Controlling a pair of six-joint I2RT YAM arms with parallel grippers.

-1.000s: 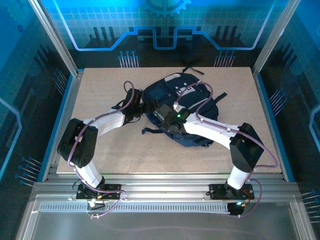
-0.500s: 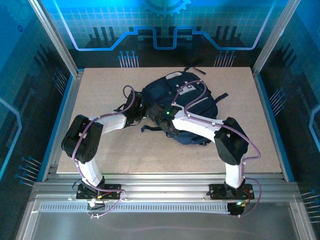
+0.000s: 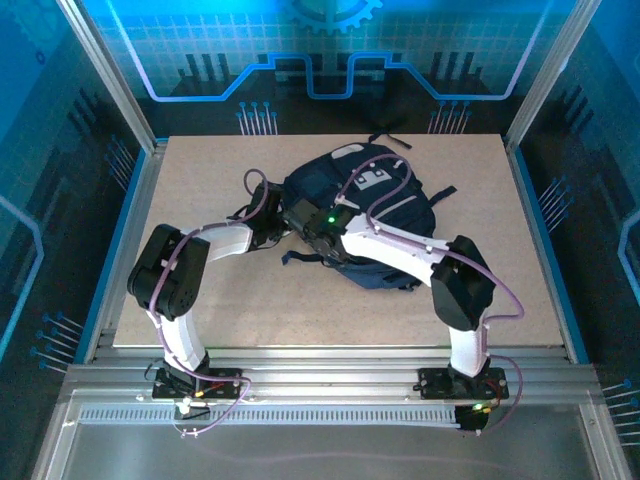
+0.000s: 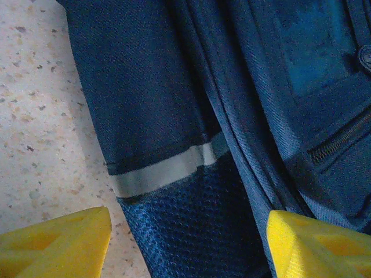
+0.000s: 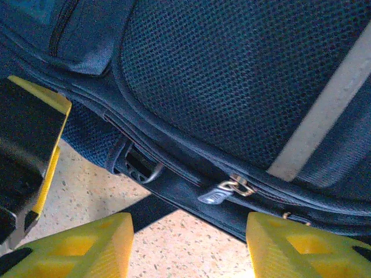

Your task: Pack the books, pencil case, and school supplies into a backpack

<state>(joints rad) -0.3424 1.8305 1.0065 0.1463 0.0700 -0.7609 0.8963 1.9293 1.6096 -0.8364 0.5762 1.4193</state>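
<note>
The dark navy backpack (image 3: pixel 318 182) lies in the middle of the table, white patch up. My left gripper (image 3: pixel 283 224) is at its left side, open. In the left wrist view its yellow fingers (image 4: pixel 64 240) straddle the mesh side panel (image 4: pixel 191 226) below a grey stripe (image 4: pixel 162 171). My right gripper (image 3: pixel 302 214) is close beside it, also open. Just beyond its gap (image 5: pixel 188 246) hangs a silver zipper pull (image 5: pixel 217 194) on the closed zipper, untouched. Books, pencil case and school supplies are out of view.
The left gripper's black and yellow finger (image 5: pixel 29 145) sits very near at the left of the right wrist view. A dark strap (image 5: pixel 148 209) lies on the speckled tabletop (image 5: pixel 87 191). Metal frame rails (image 3: pixel 130 215) border the table.
The right arm has swung left and farther away along the backpack's near edge, ending beside the left gripper. The backpack shifted slightly. The left arm barely moved.
</note>
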